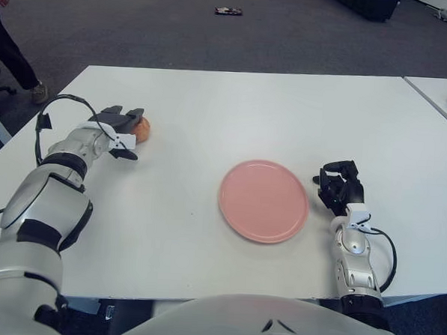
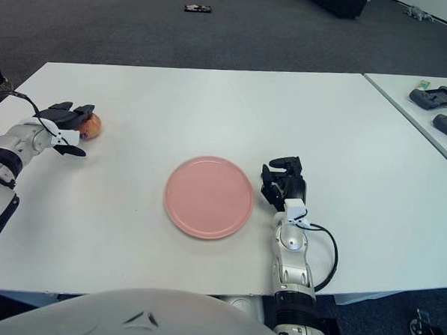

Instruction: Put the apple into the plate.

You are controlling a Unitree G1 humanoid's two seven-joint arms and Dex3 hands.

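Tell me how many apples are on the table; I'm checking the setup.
1. The apple sits near the table's left edge, at the left robot hand, left of the plate. None appears hidden.

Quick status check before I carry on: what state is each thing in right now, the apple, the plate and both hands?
Apple: on the table, far left of the plate, partly covered by the left fingers.
Plate: empty, flat on the table at centre.
Left robot hand: fingers open beside the apple, which is not lifted.
Right robot hand: idle, fingers curled, holding nothing, just right of the plate.
Table: white, holding the apple and plate.
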